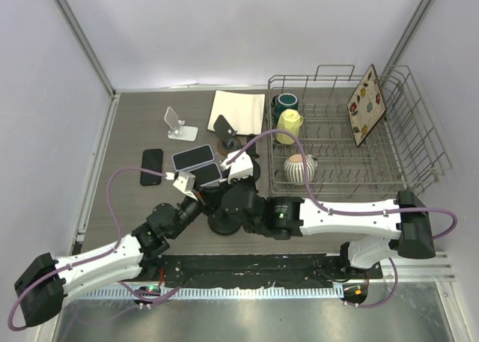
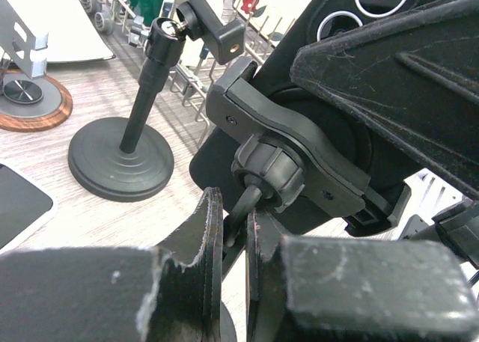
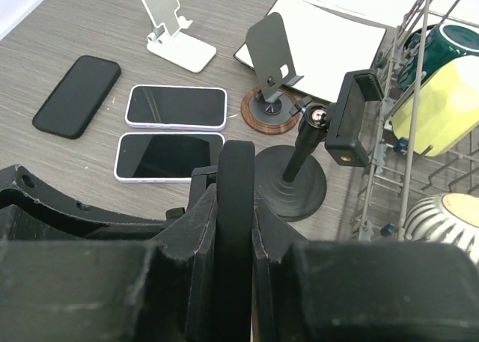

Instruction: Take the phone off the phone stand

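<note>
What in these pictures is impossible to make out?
Left wrist view: the left gripper hides the base of the stand; the top edge cuts off the phone.
Right wrist view: the phone shows edge-on in the right gripper; its screen is hidden.
Top view: the left arm and right arm cover the phone and stand.

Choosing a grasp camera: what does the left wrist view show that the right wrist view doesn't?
Only left wrist: the clamp and ball joint of the phone stand behind the phone, left gripper closed on its stem. Only right wrist: the white folding stand, the black phone lying flat. Both: the phone pinched by the right gripper, the empty round-base stand.
</note>
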